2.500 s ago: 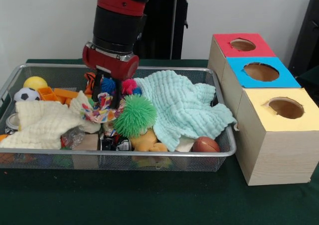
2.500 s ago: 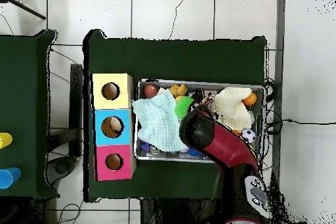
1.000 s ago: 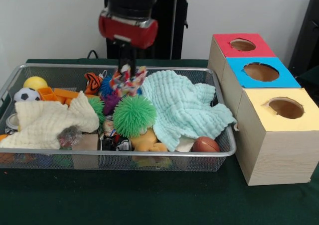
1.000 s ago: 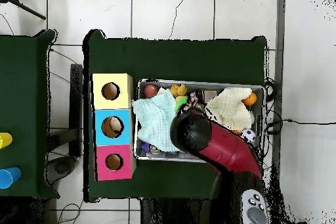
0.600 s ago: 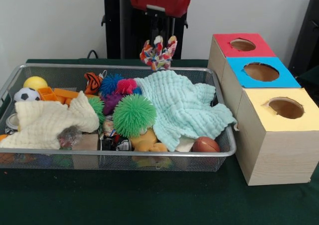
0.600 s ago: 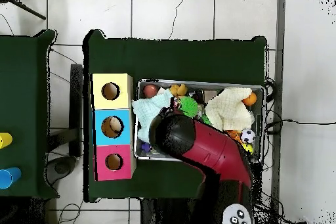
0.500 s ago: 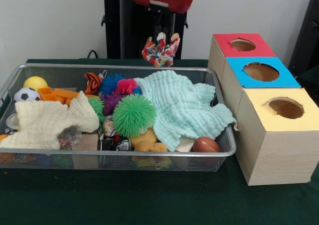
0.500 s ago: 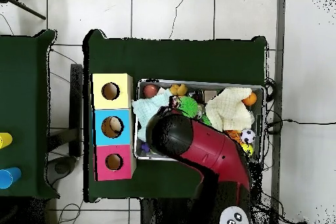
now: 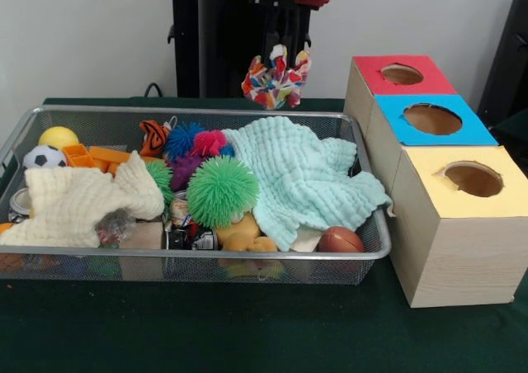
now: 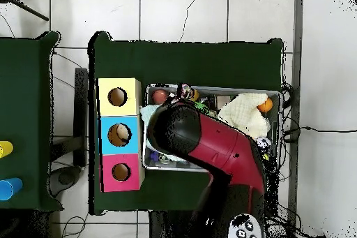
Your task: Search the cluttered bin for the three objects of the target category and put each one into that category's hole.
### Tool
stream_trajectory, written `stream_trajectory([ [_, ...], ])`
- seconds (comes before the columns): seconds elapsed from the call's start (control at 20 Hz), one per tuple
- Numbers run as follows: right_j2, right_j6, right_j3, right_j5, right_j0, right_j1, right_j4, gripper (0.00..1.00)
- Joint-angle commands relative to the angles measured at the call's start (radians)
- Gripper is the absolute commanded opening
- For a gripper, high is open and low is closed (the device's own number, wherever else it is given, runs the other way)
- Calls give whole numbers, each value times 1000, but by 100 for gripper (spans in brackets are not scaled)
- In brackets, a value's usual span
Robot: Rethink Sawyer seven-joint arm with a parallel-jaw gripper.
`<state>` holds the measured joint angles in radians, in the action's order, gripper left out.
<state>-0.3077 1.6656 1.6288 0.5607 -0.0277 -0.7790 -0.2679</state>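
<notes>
Rope toy (image 9: 276,78) in raised hand (image 9: 282,44)

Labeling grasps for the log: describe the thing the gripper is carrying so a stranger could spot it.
Start at the wire bin and look above its far rim, under the red gripper. The multicolored knotted fabric toy hangs there in midair. Unlike the spiky balls below, it is floppy cloth, patterned in many colors.

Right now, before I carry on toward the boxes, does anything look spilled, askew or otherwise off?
Nothing stands out. The multicoloured fabric toy hangs from the gripper above the wire bin's far edge, nothing lies on the table outside the bin, and the three boxes sit in a straight row.
</notes>
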Motion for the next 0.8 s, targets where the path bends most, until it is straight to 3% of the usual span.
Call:
stream_trajectory([
  [0.05,5,301,-148,143,28,84,-30,0],
  [0.4,-12,362,-269,235,61,156,-61,0],
  [0.8,-16,446,-348,264,107,218,-96,0],
])
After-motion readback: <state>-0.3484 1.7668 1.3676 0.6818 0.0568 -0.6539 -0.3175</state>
